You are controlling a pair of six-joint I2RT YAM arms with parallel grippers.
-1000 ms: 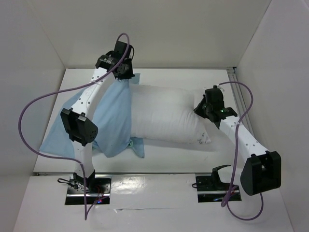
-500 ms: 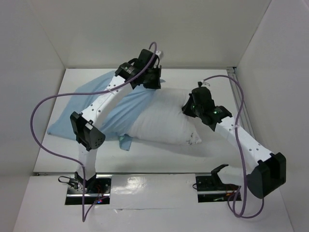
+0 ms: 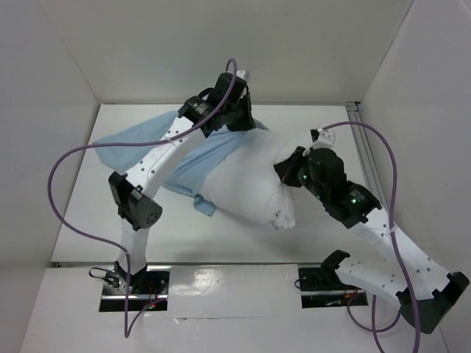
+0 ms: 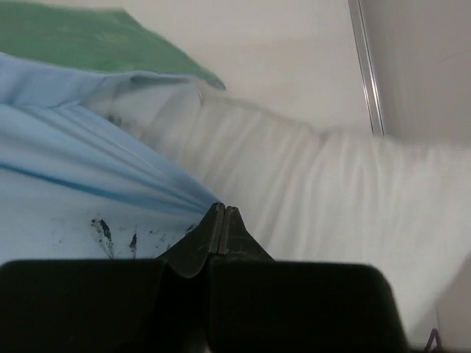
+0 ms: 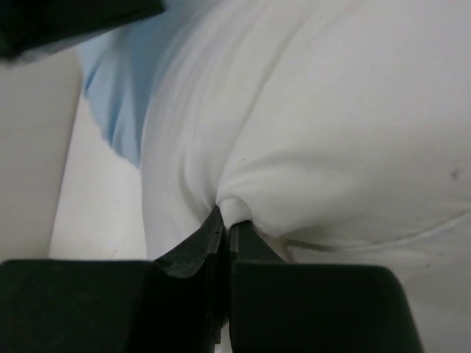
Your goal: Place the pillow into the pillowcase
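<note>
— On the counter (image 3: 333, 126), where does the pillow (image 3: 254, 184) sit?
— Mid-counter, one end under blue pillowcase (image 3: 193, 158). Left gripper (image 4: 222, 219) pinched together on pillowcase edge; right gripper (image 5: 225, 220) clamped on a fold of pillow fabric.

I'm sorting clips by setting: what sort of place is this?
Probably a robotics test cell, not a bedroom: plain white enclosure walls, a white table, and bolted metal base plates.

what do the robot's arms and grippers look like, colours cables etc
Left arm and right arm match: white links dotted with small holes, black joint housings, a loose purple cable alongside each. A small green light shows near the right wrist. Left gripper and right gripper have black fingers tapering to thin tips.
</note>
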